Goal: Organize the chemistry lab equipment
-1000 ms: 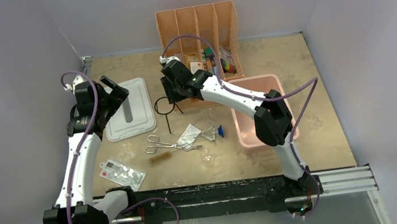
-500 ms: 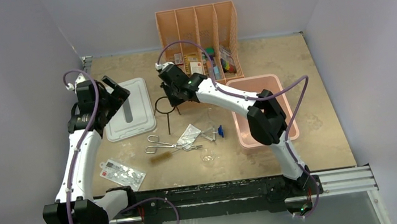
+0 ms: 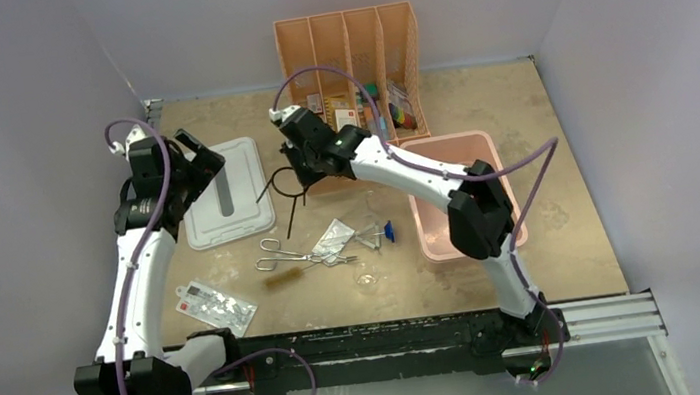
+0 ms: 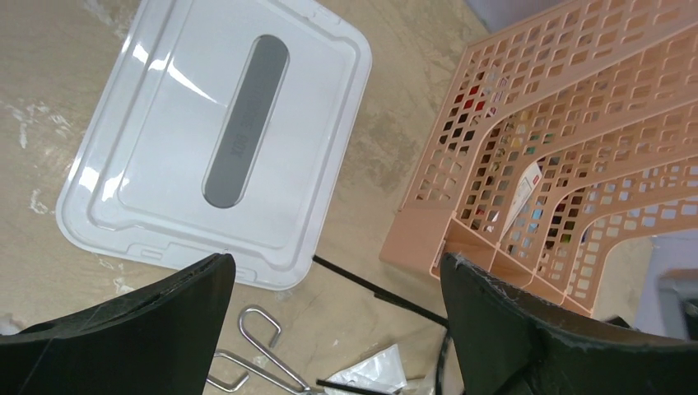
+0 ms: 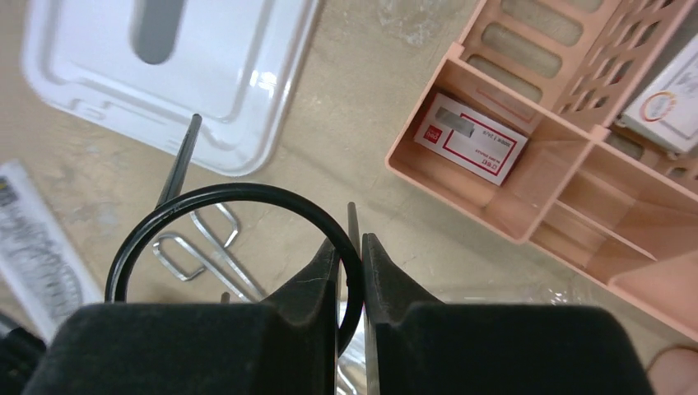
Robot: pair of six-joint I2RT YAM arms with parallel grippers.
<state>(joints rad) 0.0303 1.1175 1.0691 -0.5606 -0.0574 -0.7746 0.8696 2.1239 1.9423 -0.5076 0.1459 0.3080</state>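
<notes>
One black wire ring on its rod stands tilted over the table, between one white lid and one peach organizer. The right gripper pinches its rim, the fingers almost together. The left gripper has its two fingers spread wide and holds nothing.

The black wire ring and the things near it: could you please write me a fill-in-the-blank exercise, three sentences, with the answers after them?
1. The right gripper is ____ on the black wire ring.
2. The left gripper, near the white lid, has its jaws ____.
3. In the top view, the white lid lies to the ____ of the peach organizer.
Answers: shut; open; left.
</notes>
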